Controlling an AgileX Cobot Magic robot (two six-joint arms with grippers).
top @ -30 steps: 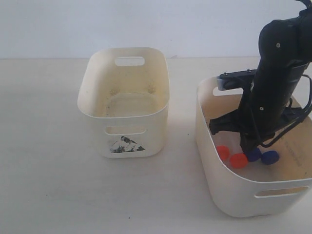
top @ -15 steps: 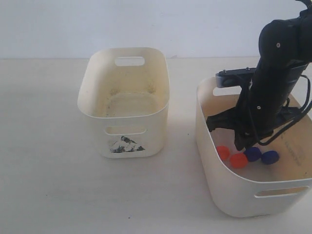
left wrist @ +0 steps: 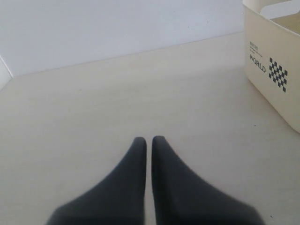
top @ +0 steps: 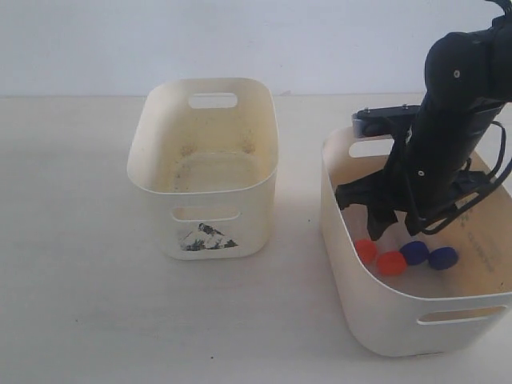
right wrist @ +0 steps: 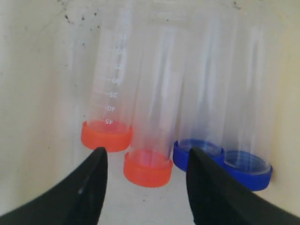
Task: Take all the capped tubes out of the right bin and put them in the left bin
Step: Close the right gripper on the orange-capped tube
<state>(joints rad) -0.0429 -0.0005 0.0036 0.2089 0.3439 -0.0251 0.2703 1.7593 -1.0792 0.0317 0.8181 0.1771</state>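
Fingers (right wrist: 84,192) shifted left, parted over capped tubes (right wrist: 149,140).

- Four capped tubes (right wrist: 154,108) in all.
- Two of them have orange-red caps (top: 366,250) (top: 391,263).
- Two have dark blue caps (top: 414,253) (top: 442,258).
- Two cream bins: the left bin (top: 252,204) and the right bin (top: 376,312).
- Two grippers: the left gripper (left wrist: 148,140) and the right gripper (right wrist: 146,152).
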